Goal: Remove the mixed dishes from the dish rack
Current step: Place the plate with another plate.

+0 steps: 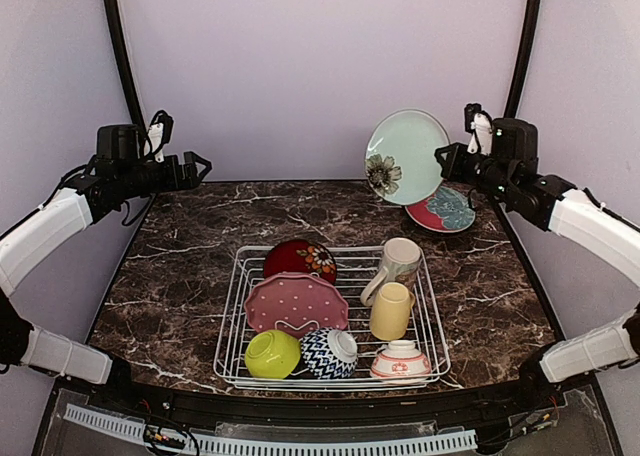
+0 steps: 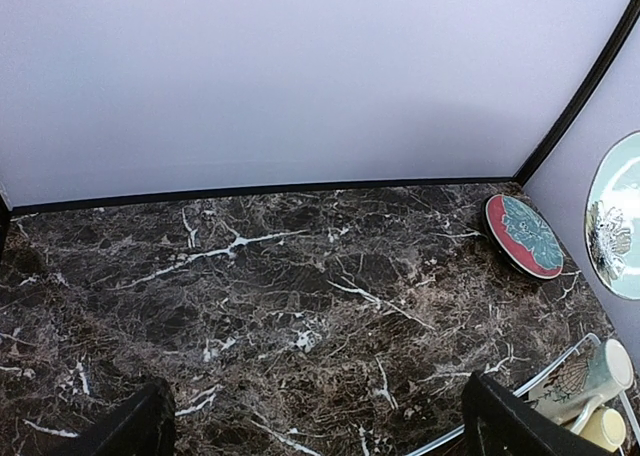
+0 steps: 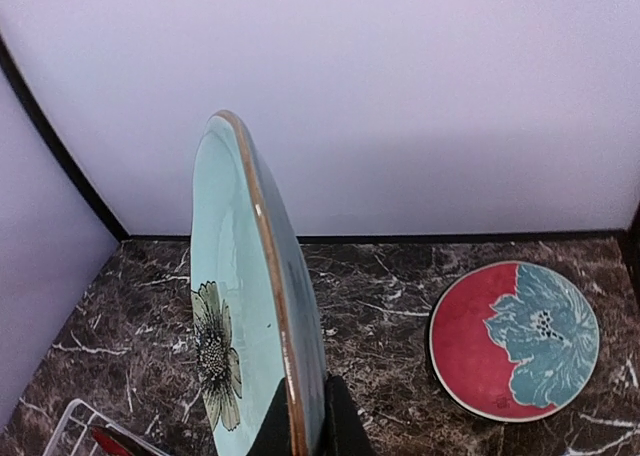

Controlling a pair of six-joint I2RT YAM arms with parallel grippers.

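The white wire dish rack (image 1: 432, 321) sits at the table's front centre. It holds a dark red floral plate (image 1: 300, 259), a pink dotted scalloped plate (image 1: 296, 303), a cream mug (image 1: 397, 263), a yellow mug (image 1: 391, 311), a lime bowl (image 1: 272, 354), a navy-zigzag bowl (image 1: 329, 353) and a pink-white bowl (image 1: 401, 361). My right gripper (image 1: 446, 160) is shut on the rim of a teal flower plate (image 1: 405, 156), held upright in the air; it also shows in the right wrist view (image 3: 232, 306). A red plate with a teal flower (image 1: 443, 210) lies flat at the back right. My left gripper (image 1: 200, 166) is open and empty, high at the back left.
The table is dark marble (image 1: 190, 276) with lilac walls behind and at both sides. The red plate (image 3: 515, 338) lies on the table to the right of the held plate in the right wrist view. The rack's corner and cream mug (image 2: 585, 376) show low right in the left wrist view.
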